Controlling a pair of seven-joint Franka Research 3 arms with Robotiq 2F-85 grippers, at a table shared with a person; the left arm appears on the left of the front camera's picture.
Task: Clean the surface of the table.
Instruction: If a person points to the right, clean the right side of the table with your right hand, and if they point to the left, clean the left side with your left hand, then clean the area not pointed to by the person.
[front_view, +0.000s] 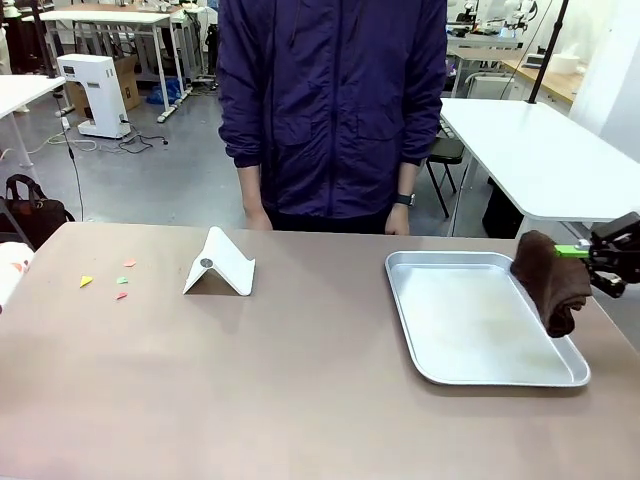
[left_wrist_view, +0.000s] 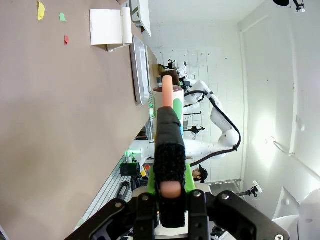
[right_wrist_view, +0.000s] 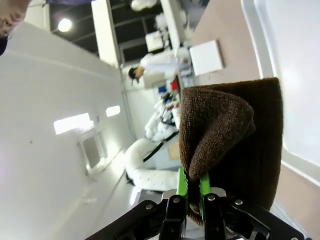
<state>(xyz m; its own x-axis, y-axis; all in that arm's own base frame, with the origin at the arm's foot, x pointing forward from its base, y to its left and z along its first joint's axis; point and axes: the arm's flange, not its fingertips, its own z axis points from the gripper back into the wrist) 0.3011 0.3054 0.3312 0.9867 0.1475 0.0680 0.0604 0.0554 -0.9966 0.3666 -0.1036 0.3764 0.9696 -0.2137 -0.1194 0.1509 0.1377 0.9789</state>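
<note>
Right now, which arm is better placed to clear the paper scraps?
Left, likely: the scraps lie at the table's left, ahead of the left gripper shut on a black brush-like tool. The right gripper holds the brown cloth at the tray's right edge.

One table, one tray, one cloth, one stand, seemingly four paper scraps, one person.

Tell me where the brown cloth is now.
In the front view the brown cloth hangs on the right of the table, pinched by the right gripper's fingers, over the silver tray's right rim.
</note>
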